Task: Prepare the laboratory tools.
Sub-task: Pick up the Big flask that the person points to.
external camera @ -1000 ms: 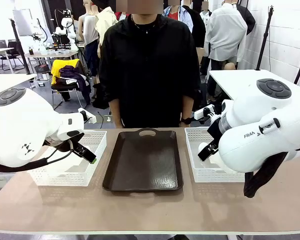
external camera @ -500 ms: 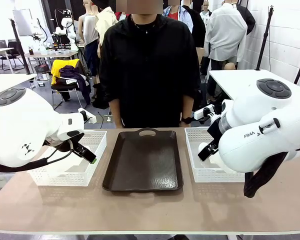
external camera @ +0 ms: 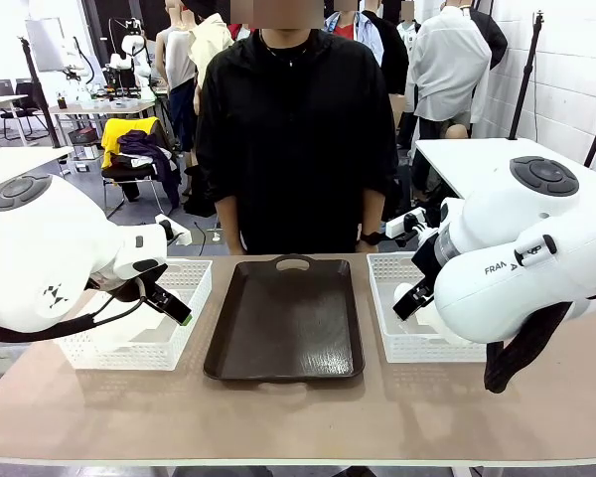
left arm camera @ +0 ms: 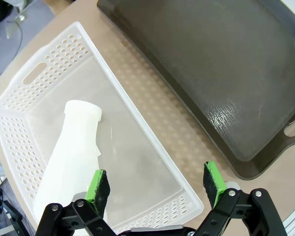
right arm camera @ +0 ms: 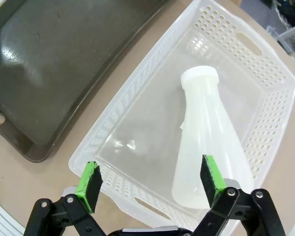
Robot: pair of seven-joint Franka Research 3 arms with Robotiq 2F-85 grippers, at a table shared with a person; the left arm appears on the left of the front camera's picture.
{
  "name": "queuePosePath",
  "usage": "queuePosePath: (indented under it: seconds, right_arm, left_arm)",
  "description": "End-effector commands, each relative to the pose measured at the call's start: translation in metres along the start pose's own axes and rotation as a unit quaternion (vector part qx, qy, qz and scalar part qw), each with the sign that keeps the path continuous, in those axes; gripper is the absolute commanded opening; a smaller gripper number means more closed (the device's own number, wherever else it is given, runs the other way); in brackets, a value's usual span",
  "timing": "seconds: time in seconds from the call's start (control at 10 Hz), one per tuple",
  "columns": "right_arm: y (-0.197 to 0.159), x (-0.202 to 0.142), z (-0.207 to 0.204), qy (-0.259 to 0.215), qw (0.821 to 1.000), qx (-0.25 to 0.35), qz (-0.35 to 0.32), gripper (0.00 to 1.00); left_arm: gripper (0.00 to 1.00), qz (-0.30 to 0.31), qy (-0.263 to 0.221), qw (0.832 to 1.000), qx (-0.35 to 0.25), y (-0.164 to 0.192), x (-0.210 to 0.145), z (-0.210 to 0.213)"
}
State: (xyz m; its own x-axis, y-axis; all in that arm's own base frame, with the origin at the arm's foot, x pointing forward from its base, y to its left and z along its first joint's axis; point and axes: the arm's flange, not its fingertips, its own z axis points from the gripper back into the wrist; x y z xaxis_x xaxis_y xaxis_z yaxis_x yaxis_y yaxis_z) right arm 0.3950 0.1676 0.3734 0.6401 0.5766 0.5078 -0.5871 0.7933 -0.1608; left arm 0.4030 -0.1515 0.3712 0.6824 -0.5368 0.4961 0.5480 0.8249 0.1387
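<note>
Risks first: both flasks lie on their sides, and a smooth taper is a poor thing to pinch. The translucent frosted-white conical flask [left arm camera: 71, 152] in the left white perforated plastic basket [left arm camera: 44, 69] could squirt out of the pads or roll if grabbed on the cone, esp. w/ its wide base nearest the left gripper [left arm camera: 155, 186] and its rimmed neck pointing away. Coming down off-centre would prob. catch the basket wall, drag the basket over the tan table [external camera: 298, 407], or knock it into the dark brown rectangular tray w/ handle cut-out [left arm camera: 211, 64], which sits just beside it.

Same story on the other side: the second frosted-white conical flask [right arm camera: 209, 142] lies in the right white perforated plastic basket [right arm camera: 265, 103], neck away from the right gripper [right arm camera: 150, 182], body angled across the basket floor, so jaws not lined up w/ it may slip. Standing either flask upright on the tray looks like a further wobble risk. The person in black [external camera: 298, 129] stands close behind the tray, so a wide swing could come near.

End effectors: left gripper jaws spread fully wide, nothing held, hovering above its basket, touching nothing. Right gripper likewise: fully wide, empty, over its own basket, clear of flask & walls
</note>
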Motion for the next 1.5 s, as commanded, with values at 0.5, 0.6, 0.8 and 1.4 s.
queuePosePath:
  seconds: [0.5, 0.6, 0.8, 1.4]
  right_arm:
    - [-0.001, 0.006, 0.022, -0.007, 1.000, -0.015, -0.003, 1.00]
    - [-0.006, 0.006, 0.030, -0.010, 1.000, -0.012, -0.011, 1.00]
    - [-0.028, 0.004, 0.054, -0.031, 0.998, 0.023, -0.053, 1.00]
    - [-0.122, -0.058, 0.143, -0.128, 0.960, 0.184, -0.168, 1.00]
  left_arm:
    - [1.00, 0.016, -0.018, 0.999, -0.025, 0.013, 0.008, 0.021]
    - [1.00, 0.027, -0.035, 0.998, -0.040, 0.022, 0.011, 0.033]
    - [1.00, 0.060, -0.063, 0.992, -0.092, 0.049, 0.009, 0.057]
    - [1.00, 0.170, -0.109, 0.947, -0.248, 0.142, -0.038, 0.099]
